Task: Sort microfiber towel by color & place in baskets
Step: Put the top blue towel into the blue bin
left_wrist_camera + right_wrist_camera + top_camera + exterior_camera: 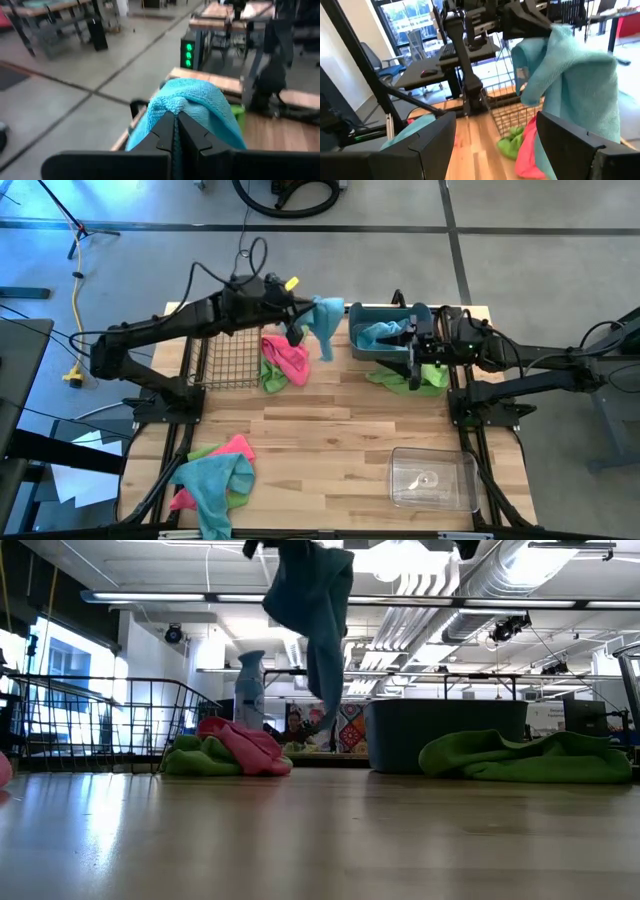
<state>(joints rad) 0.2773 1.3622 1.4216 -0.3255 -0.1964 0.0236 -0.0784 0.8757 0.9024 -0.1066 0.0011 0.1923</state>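
**Teal towel held up between the baskets**

My left gripper (300, 315) pinches a teal towel (326, 322) that dangles clear of the table, between the wire basket (225, 355) and the grey-blue tub (385, 350). My right gripper (415, 365) waits, fingers spread, beside the tub above a green towel (435, 377).

Towels, as I see them from above:
- Teal towel (326, 320): hanging limp in the air between the wire basket (222, 358) and the grey-blue tub (385, 347).
- Pink towel (288, 358) on a green towel (270, 375): crumpled, just beside the wire basket.
- Teal towel in tub (380, 333): bunched inside.
- Green towel by tub (432, 379): crumpled against its near wall.
- Mixed heap (215, 476): pink, teal and green, at the near left corner.
- Clear box (433, 479): near right.
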